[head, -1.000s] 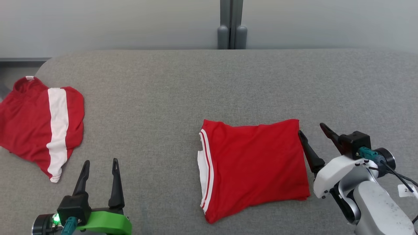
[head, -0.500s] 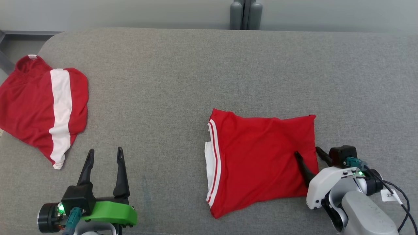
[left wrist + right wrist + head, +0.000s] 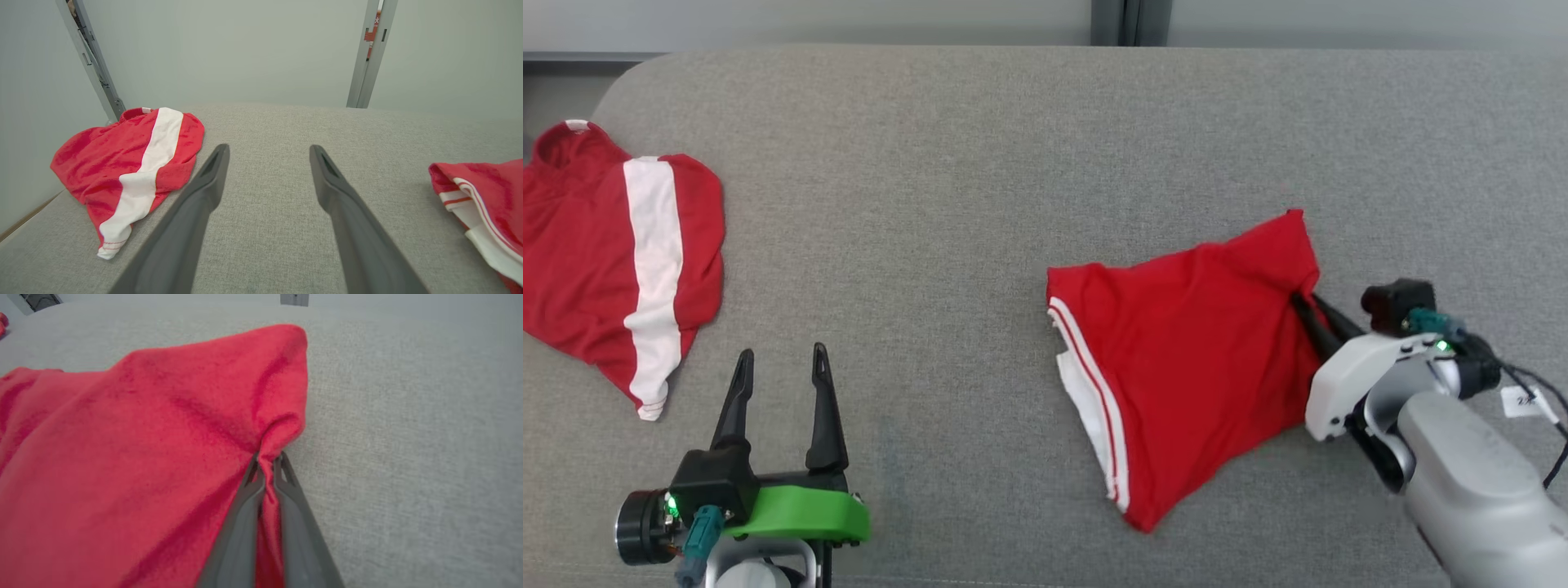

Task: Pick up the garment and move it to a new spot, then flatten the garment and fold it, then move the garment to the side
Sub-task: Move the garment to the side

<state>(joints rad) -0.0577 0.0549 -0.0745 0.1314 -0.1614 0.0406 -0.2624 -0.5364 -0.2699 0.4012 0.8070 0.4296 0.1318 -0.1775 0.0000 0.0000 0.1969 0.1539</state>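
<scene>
Wide surface (image 3: 980, 163) covered in grey woven fabric, far-left corner rounded. Plain pale grey-green wall (image 3: 229, 49) right behind far edge. Grey metal upright (image 3: 1147, 20) against wall, behind surface's middle; left wrist view shows small red label (image 3: 371, 34) on it. Leaning grey rail (image 3: 92, 61) by left wall. Dark strip (image 3: 564, 57) beyond rounded corner. Light even, diffuse; shadows soft.

Grey fabric surface (image 3: 947, 180) with red garment (image 3: 1201, 351) and striped red shirt (image 3: 580, 245)
</scene>
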